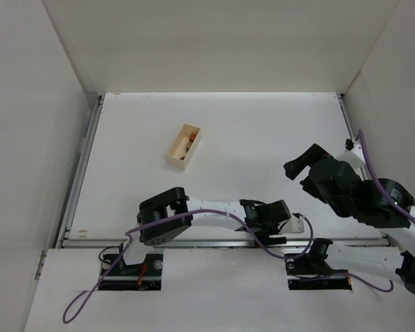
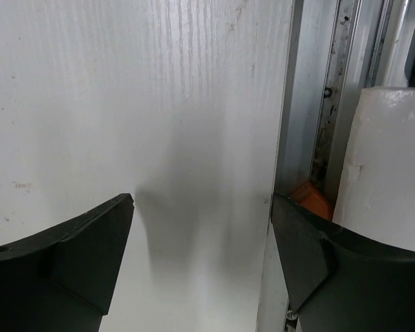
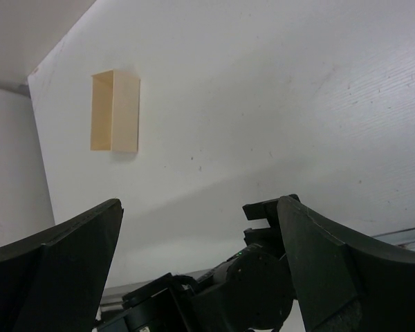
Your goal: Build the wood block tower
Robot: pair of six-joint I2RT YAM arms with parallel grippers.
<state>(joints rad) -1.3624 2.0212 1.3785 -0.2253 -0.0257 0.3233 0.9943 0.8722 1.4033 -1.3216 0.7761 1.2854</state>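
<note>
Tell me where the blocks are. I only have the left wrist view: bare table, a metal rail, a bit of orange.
Observer: One orange block lies by the near rail at the left gripper; the others lie inside the pale tray, left of centre on the table in the top view.
Operator: Is my left gripper close to the tray?
Observer: No. The left gripper sits by the near rail, right of centre and well apart from the tray.
Operator: And the right one?
Observer: The right gripper is open over the right side. Its camera shows only the tray's outer wall, not the blocks.
</note>
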